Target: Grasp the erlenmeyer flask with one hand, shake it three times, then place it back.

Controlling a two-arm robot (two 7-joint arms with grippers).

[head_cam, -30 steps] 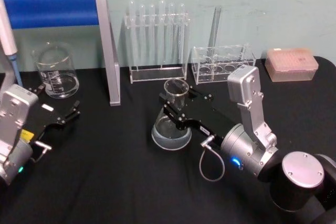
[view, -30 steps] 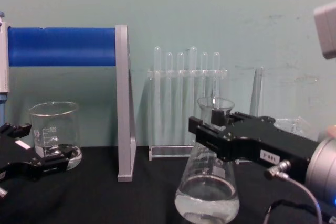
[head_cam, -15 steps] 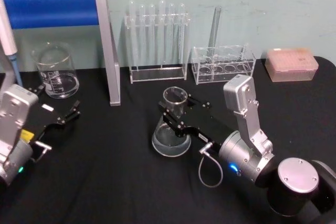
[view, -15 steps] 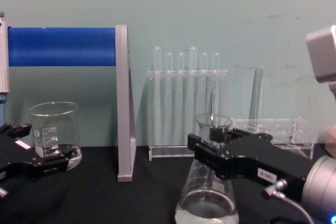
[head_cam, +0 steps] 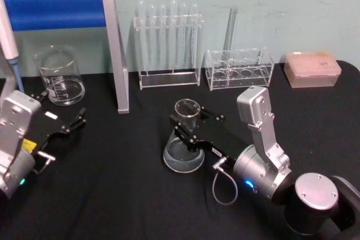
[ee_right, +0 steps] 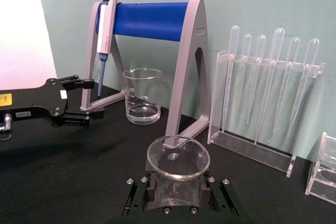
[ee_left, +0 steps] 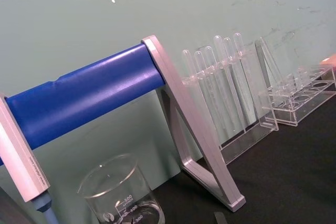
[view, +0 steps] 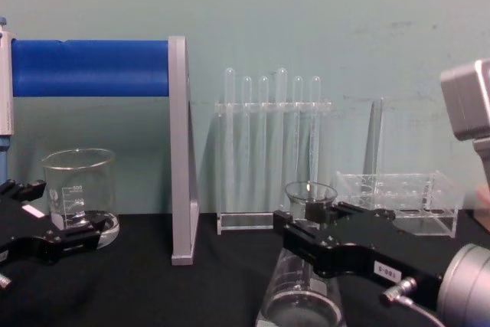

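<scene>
With our right gripper [head_cam: 188, 123] clamped round the neck of the erlenmeyer flask [head_cam: 183, 157], on or just above mid-table [head_cam: 112, 195], we judge it best to settle the base flat and upright before releasing, while our left gripper [head_cam: 72, 121] lies parked, jaws apart.

Right arm [head_cam: 263, 139]: reaches forward and to the left, wrist held low
Right gripper [head_cam: 189, 124]: jaws clamped on the neck of the erlenmeyer flask [head_cam: 183, 157]
Left arm [head_cam: 12, 136]: parked at far left
Left gripper [head_cam: 63, 109]: jaws spread apart
</scene>
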